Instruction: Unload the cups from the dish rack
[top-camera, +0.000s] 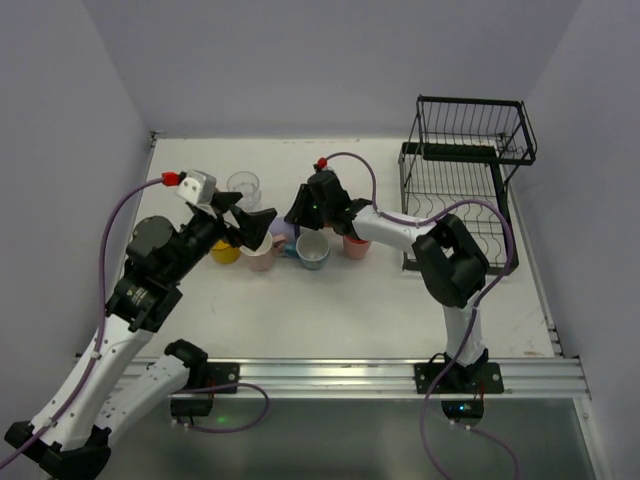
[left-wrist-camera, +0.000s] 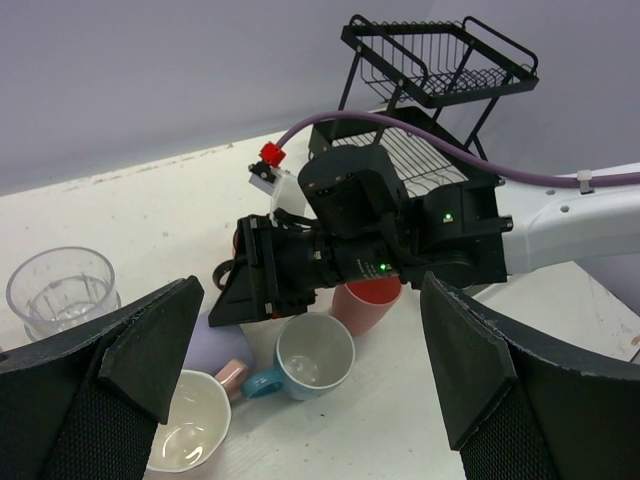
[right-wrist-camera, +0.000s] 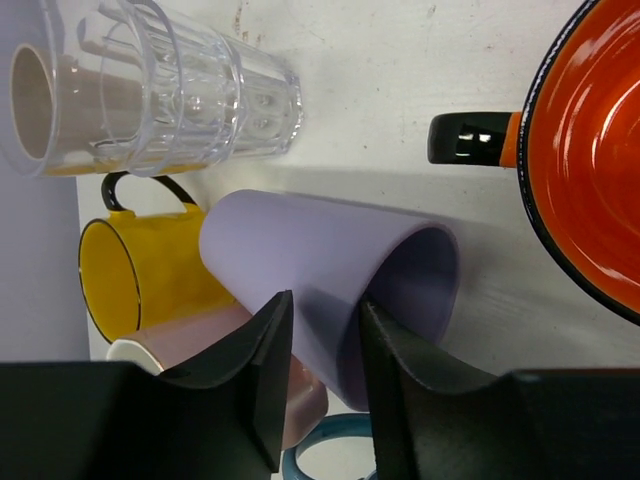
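Observation:
The black wire dish rack (top-camera: 470, 190) stands at the back right with no cups showing in it; it also shows in the left wrist view (left-wrist-camera: 440, 60). Several cups cluster mid-table. A lavender cup (right-wrist-camera: 300, 250) lies on its side against a pink mug (right-wrist-camera: 200, 335). My right gripper (right-wrist-camera: 325, 310) is low over it, its fingers a little apart, straddling the cup's wall by the rim. My left gripper (left-wrist-camera: 310, 310) is wide open and empty, hovering above a yellow mug (left-wrist-camera: 315, 355) and the pink mug (left-wrist-camera: 190, 435).
A clear glass (right-wrist-camera: 170, 90) with a beige cup (right-wrist-camera: 40, 100) behind it, a yellow mug (right-wrist-camera: 140, 270), an orange mug (right-wrist-camera: 590, 150) and a salmon-red cup (left-wrist-camera: 365, 305) crowd round the lavender cup. Both grippers are close together over the cluster (top-camera: 270, 225).

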